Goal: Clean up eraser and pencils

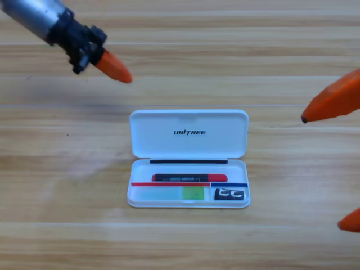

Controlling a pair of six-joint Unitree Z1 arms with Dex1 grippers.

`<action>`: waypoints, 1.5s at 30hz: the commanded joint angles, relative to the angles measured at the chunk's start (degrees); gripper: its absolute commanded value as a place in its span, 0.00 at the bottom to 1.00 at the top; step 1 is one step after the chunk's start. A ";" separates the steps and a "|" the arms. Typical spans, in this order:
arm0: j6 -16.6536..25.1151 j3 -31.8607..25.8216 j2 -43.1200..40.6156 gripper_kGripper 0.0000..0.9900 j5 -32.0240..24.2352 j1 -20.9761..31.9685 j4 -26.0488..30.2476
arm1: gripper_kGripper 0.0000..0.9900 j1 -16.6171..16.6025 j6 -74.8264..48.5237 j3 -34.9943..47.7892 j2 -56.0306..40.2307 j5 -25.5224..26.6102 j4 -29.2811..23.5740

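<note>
The small black rectangular eraser (pixel 229 194), the black-and-red pencil (pixel 189 178) and the flat light green piece (pixel 171 194) all lie inside the open white plastic case (pixel 189 135) on the wooden table (pixel 56 197). The left gripper (pixel 115 67) hovers up-left of the case, well apart, jaws together and holding nothing. The right gripper (pixel 332 163) waits at the right edge, its orange jaws spread wide.

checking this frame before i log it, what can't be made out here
High view only:
- Right gripper: cut off by the right edge, only two orange jaw tips show.
- Left gripper: its jaws overlap from above, so any gap is hidden.
- Eraser markings and black-and-red pencil text: too small to read.
- Green piece: its pale end blends into the white case.
</note>
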 commanded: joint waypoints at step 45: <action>0.01 1.21 6.50 0.00 -5.69 -12.77 10.85 | 0.99 -0.30 0.72 2.38 5.81 3.56 -1.71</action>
